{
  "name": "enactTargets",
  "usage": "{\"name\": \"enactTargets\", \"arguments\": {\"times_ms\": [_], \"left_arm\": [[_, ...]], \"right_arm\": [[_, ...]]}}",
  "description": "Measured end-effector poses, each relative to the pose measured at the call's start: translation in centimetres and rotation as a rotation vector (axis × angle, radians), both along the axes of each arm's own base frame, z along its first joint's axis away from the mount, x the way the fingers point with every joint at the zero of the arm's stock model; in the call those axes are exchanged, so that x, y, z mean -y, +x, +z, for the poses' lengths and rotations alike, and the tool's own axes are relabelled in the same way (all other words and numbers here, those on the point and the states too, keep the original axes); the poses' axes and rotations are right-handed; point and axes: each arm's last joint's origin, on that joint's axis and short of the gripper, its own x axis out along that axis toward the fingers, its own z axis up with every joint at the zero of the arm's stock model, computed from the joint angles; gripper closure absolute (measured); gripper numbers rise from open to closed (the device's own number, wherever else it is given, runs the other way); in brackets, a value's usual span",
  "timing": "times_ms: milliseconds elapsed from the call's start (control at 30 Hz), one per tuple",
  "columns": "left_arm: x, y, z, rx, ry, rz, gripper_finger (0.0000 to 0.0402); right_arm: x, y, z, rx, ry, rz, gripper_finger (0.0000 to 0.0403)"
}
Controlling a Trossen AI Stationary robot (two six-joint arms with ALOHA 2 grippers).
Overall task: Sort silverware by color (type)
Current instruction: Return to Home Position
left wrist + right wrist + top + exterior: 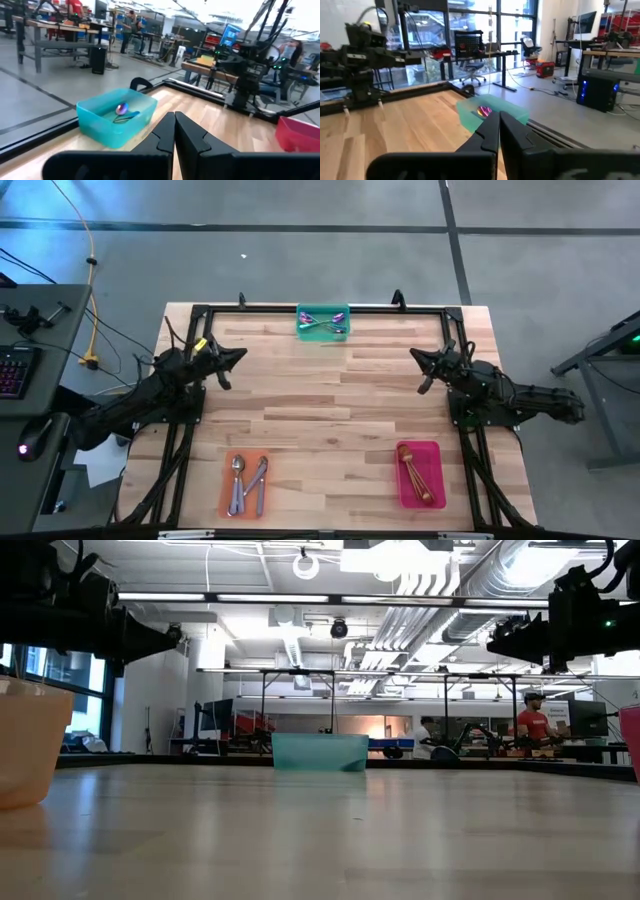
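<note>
The wooden table (330,400) fills the middle of the high view, its bare planks clear across the centre. The left arm (140,405) lies folded along the table's left edge and the right arm (510,398) along its right edge, each raised off the surface and pointing inward toward the other. The left gripper (238,356) hangs above the far-left part of the table with its two fingers (165,134) pressed together on nothing, and the right gripper (417,357) hangs opposite, above the far-right part, its fingers (491,131) likewise closed tight and empty. Three containers sit well apart from one another. The green bin (323,312) stands at the middle of the far edge, the orange tray (226,490) near the front left, and the pink tray (432,480) near the front right. The silverware is all inside them. The iridescent spoons (322,326) lie crossed in the green bin, one purple-blue bowl showing clearly in the left wrist view (122,108). The silver spoons (238,478) with lavender handles lie side by side in the orange tray, running lengthwise. The copper spoons (411,468) lie bunched together in the pink tray, bowls at both the far and near ends. How many spoons each container holds is too small to count.
</note>
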Motion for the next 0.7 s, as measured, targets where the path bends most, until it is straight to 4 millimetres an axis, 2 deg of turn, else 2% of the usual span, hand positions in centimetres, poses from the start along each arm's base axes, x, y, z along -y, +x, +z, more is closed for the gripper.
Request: {"name": "enactTargets", "arguments": {"times_ms": [167,700], "left_arm": [[0.27,0.16,-0.22,-0.026,0.002,0.052,0.0401],[0.43,0.45,-0.42,-0.052,-0.007,0.025,0.0402]], "right_arm": [[-0.06,0.04,-0.03,0.015,0.027,0.025,0.0403],[-0.06,0.05,-0.04,0.014,0.027,0.028,0.0403]]}}
